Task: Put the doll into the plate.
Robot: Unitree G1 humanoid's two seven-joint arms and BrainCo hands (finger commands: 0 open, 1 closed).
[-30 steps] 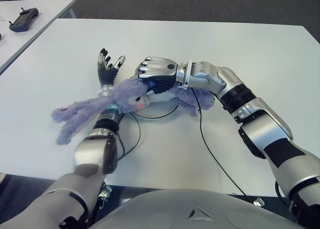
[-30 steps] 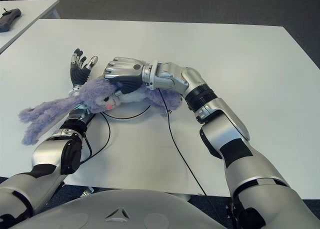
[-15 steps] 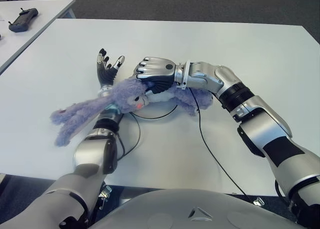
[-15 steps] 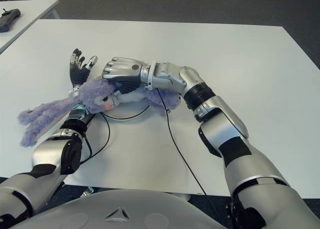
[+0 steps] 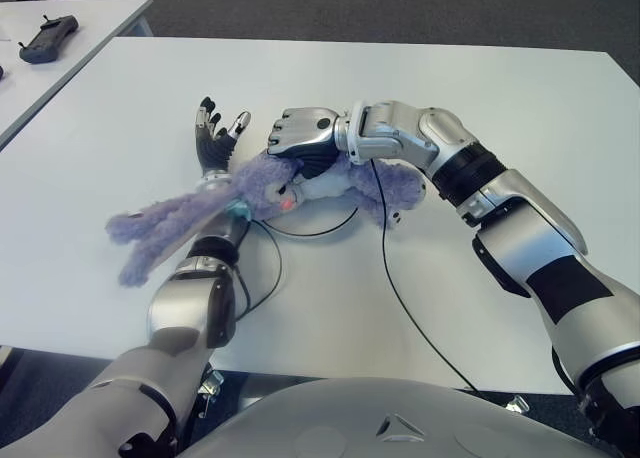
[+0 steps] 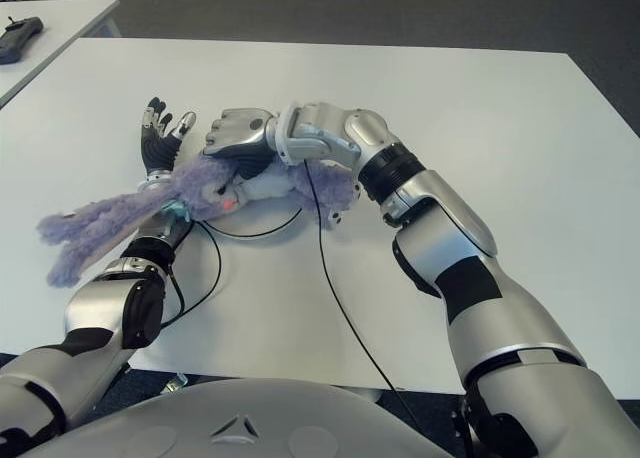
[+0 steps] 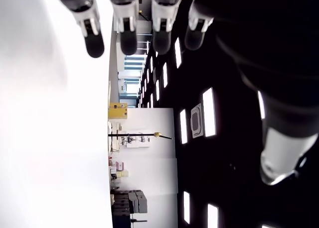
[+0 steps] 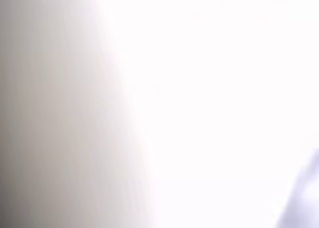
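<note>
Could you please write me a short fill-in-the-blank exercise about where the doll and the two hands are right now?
1. The doll has long ears and fur of the colour ____.
2. The ____ hand is on top of the doll, over the plate.
3. The left hand, beside the doll, has its fingers spread and holds ____.
4. Everything stands on a ____ table.

Missing words: purple; right; nothing; white

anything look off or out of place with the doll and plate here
Yes. The purple doll sprawls half off the white plate: its long ears drape over the left forearm, out over the table. The right hand sits on its head.
</note>
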